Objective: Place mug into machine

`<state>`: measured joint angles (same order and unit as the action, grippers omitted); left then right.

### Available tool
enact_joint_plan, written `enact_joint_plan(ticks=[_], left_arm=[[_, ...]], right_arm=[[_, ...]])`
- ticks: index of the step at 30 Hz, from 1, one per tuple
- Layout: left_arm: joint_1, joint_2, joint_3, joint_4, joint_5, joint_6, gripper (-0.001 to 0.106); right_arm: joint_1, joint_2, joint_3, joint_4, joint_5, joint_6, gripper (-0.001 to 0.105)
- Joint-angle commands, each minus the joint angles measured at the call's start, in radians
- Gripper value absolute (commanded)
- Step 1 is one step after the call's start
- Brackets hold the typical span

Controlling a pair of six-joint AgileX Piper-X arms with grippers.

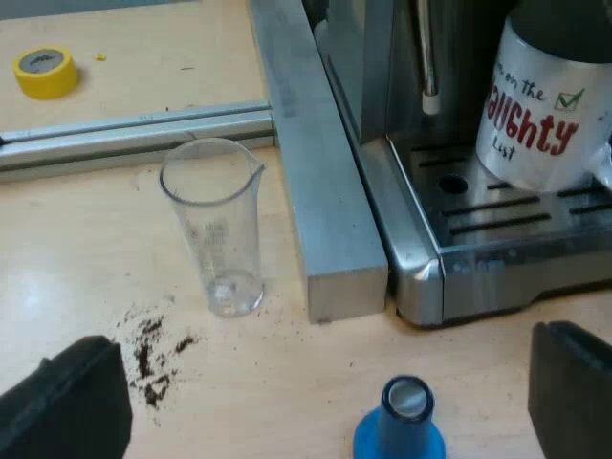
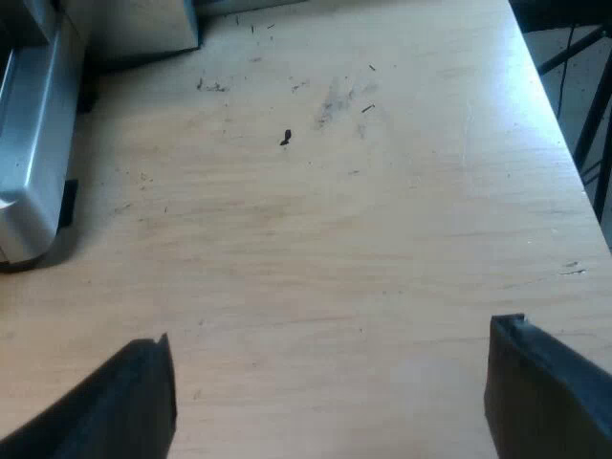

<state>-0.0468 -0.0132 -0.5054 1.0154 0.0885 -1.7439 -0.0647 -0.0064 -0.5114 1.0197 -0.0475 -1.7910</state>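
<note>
Our left gripper (image 1: 325, 382) is wide open and holds nothing. Its two black fingers (image 1: 62, 406) hang far apart over the wooden table (image 1: 86, 277). Between them, close to us, stands the blue tamper (image 1: 400, 426).

The mug (image 1: 545, 115) is on the espresso machine (image 1: 421, 268). It sits on the slotted drip tray (image 1: 497, 215) at the machine's front, and no gripper is on it. The mug is white with red and black words on its side, and we can read "Naughty" and "List". A thin steam wand (image 1: 427, 57) hangs down just beside the mug and does not touch it.

The measuring glass (image 1: 212, 229) stands upright on the table near the machine. A long metal bar (image 1: 320, 182) lies between the glass and the machine. Some dark coffee crumbs (image 1: 153, 363) are spilled on the table near the foot of the glass. Farther off lies a yellow tape roll (image 1: 45, 72).

Our right gripper (image 2: 330, 382) is open too, with its fingers spread wide and nothing between them. It hangs over the table, well apart from a shiny metal edge (image 2: 29, 143) — we cannot say for sure what that edge belongs to. A few dark specks (image 2: 285, 139) dot the wood beyond the gripper.
</note>
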Motion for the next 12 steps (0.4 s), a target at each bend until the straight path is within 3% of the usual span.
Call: enact_joint_plan(ticks=[1, 12], left_arm=[[0.001, -0.138, 0.009, -0.031, -0.01, -0.001, 0.085], [-0.002, -0.141, 0.01, -0.035, -0.01, -0.001, 0.085]], right_arm=[[0.001, -0.044, -0.006, -0.009, -0.003, 0.001, 0.069], [0.001, -0.044, -0.006, -0.009, -0.003, 0.001, 0.069]])
